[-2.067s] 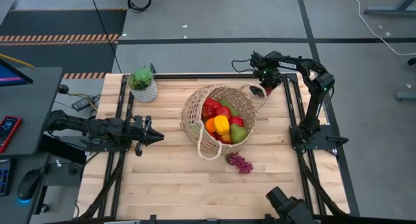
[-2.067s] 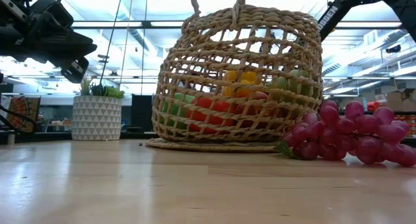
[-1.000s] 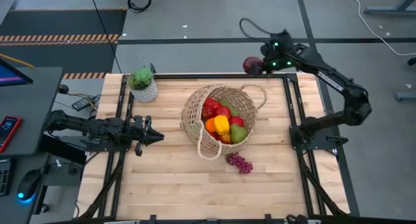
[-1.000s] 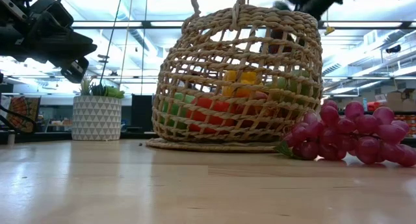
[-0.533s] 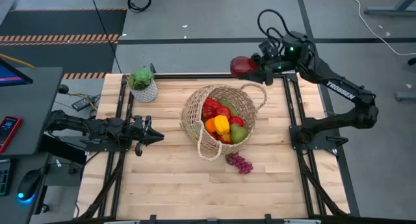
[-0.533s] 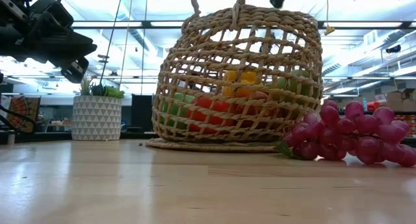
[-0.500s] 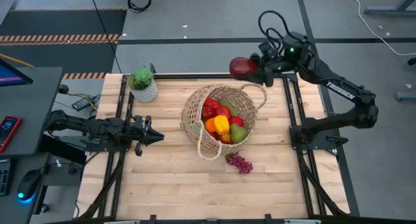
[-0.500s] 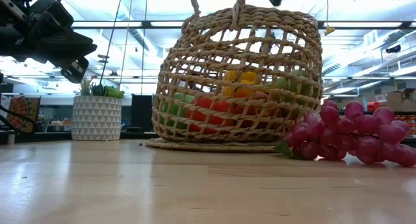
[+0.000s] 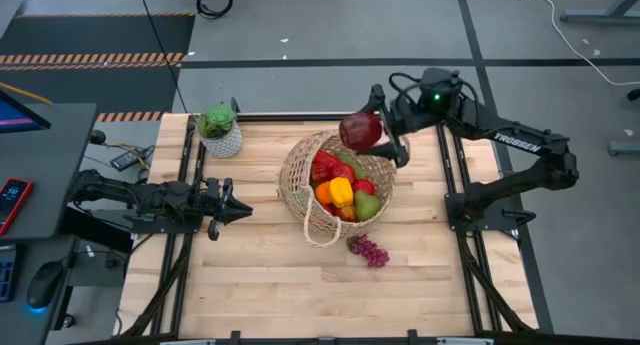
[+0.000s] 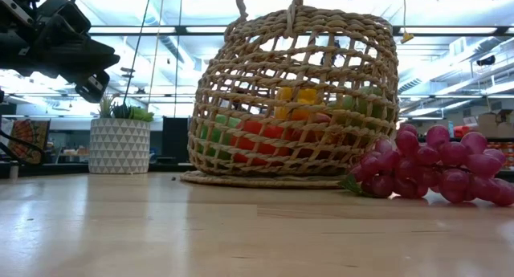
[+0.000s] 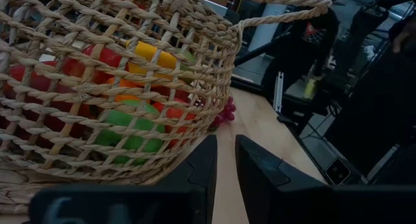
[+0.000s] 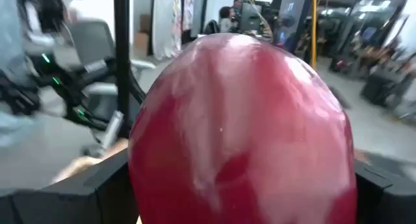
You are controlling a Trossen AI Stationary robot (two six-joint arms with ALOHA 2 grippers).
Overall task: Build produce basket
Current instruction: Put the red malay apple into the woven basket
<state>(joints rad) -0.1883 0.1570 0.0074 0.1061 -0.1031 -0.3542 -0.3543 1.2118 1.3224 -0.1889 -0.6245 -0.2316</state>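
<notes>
The woven wicker basket (image 9: 335,175) stands on the table's middle, holding red, yellow, orange and green produce (image 9: 342,190). It also shows in the low view (image 10: 295,92) and the left wrist view (image 11: 97,87). My right gripper (image 9: 376,127) is shut on a red apple (image 9: 361,131) high above the basket's far rim. Purple grapes (image 9: 369,251) lie on the table at the basket's near right. My left gripper (image 9: 243,211) is partly open and empty, left of the basket. My right gripper pinches the red apple between its two fingers, on opposite sides (image 12: 140,165) of the fruit. The fingers (image 9: 392,150) reach it from the table's right. The apple is lifted clear, above the basket's far rim, and fills the right wrist view (image 12: 240,126).
A small white pot with a green plant (image 9: 219,130) stands at the table's far left corner. Black rails (image 9: 448,175) run along the table's left and right sides. Bare wood (image 9: 280,285) lies near the front edge.
My right gripper has carried the red apple from beyond the table's far edge toward the left and the near side. It now hangs over the basket's far rim. The apple has stayed in the hold.
</notes>
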